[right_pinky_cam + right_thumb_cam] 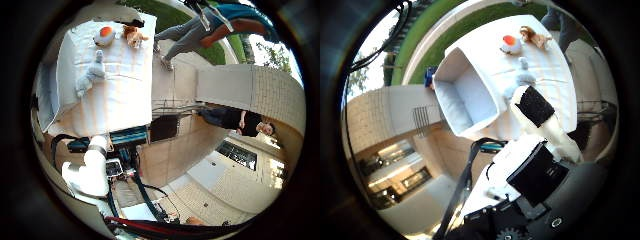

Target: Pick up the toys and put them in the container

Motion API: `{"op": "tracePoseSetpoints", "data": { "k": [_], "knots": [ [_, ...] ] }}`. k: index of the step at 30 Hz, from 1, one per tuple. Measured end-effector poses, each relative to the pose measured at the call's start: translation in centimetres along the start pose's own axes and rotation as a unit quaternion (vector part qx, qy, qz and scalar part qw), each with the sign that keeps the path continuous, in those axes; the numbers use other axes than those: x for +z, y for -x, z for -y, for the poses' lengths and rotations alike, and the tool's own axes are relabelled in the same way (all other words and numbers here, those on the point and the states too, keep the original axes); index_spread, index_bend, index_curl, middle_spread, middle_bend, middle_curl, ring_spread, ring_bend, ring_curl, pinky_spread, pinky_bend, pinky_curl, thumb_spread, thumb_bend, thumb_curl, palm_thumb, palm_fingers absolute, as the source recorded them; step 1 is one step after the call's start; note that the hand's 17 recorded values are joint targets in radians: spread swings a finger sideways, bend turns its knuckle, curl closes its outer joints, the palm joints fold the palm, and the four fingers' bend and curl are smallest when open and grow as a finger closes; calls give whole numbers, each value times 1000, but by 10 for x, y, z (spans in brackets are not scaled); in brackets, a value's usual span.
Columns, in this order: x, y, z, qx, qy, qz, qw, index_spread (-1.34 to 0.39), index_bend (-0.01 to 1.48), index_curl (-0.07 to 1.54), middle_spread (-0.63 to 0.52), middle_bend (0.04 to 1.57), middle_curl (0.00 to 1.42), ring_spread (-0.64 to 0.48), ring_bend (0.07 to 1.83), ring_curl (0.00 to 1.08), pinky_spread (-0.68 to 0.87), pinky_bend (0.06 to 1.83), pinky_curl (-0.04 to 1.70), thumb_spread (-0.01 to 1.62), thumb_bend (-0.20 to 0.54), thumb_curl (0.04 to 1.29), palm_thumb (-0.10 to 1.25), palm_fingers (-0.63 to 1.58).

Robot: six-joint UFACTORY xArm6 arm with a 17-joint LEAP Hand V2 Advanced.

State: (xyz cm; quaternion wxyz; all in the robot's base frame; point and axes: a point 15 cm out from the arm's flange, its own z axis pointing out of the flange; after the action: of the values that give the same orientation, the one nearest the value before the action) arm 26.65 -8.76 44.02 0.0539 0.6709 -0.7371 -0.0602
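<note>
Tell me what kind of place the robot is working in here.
Probably an outdoor patio or yard beside a building: a strip of green grass, pale paving and a brick wall surround the white-covered table holding the toys.

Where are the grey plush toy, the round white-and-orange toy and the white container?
Grey plush toy (90, 74): little-finger-side palm view, its body.
Round white-and-orange toy (104, 35): little-finger-side palm view, orange top.
White container (451, 107): thumb-side palm view, inner wall.
</note>
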Motion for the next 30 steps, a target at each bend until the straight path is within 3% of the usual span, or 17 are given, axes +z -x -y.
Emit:
{"op": "tracePoseSetpoints", "data": {
  "k": [8, 16, 22, 30],
  "knots": [
    [5, -14, 71, 0, 28, 5, 1000, -179, 181, 340, 36, 178, 311, 296, 424, 309, 439, 607, 137, 1273, -14, 333, 683, 330],
    [20, -30, 162, 18, -9, 3, 1000, -147, 133, 307, 32, 189, 324, 292, 447, 319, 438, 648, 142, 1275, -21, 331, 679, 283],
    [63, -49, 235, 67, -42, -4, 997, -107, 122, 269, 27, 206, 339, 300, 512, 329, 444, 683, 139, 1252, -33, 328, 627, 314],
    [157, -77, 281, 117, 1, 2, 993, -66, 147, 250, 25, 202, 356, 307, 563, 343, 454, 721, 136, 1227, -27, 337, 592, 319]
  ]
}}
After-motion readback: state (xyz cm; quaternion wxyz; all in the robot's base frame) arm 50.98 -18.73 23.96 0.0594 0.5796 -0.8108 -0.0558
